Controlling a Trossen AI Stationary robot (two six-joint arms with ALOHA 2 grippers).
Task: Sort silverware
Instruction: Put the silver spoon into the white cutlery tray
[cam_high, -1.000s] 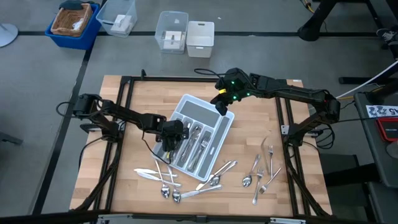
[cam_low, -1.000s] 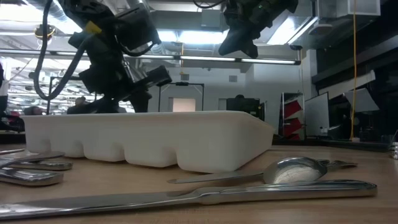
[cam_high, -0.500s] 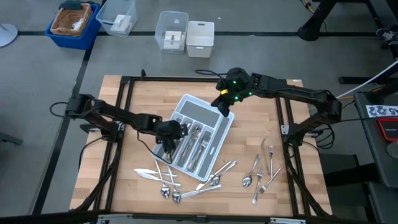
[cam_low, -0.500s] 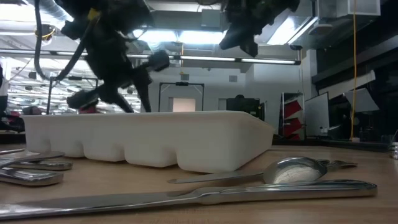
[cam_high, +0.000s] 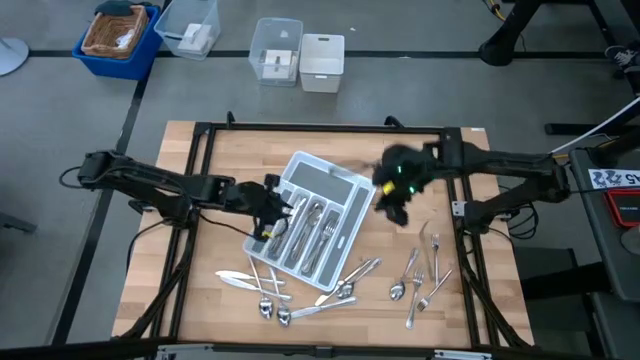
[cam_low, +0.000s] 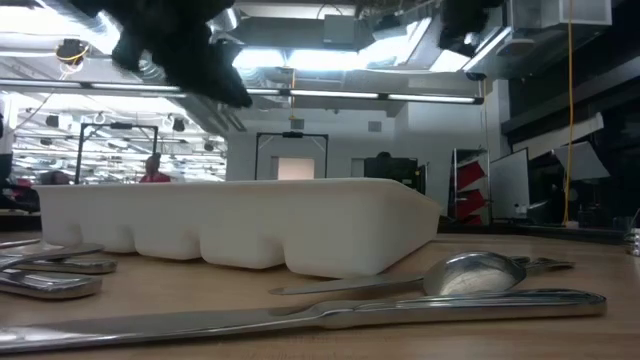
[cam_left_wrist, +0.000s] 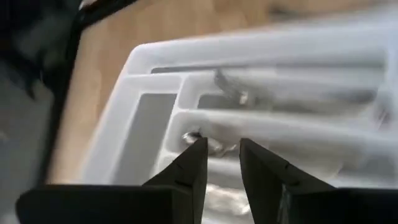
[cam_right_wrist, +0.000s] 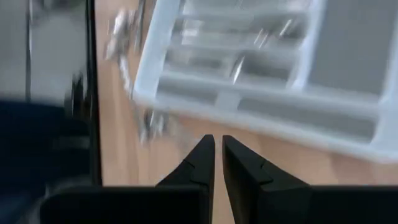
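Swinging off the tray (cam_high: 345, 190) toward loose silverware (cam_high: 415, 275), right gripper (cam_high: 393, 212) fingers nearly closed, empty, left gripper (cam_high: 268, 205) fingers parted, withdrawn.

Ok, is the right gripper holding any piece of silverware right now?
No. In the right wrist view the right gripper has nothing between its nearly closed fingers, only bare table beside the cutlery tray.

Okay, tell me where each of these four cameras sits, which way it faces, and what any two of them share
High view: overhead, facing straight down on the table, cutlery tray, loose silverware; both arms, left hand, right hand.
Low view: at tabletop height, facing level across the tray's side into the room; dark arm parts hang at the top.
Left wrist view: on the left arm, looking past its two slightly parted fingers into tray compartments.
Right wrist view: on the right arm, past nearly closed fingers at wood beside the tray.
Shared: all four show the tray.
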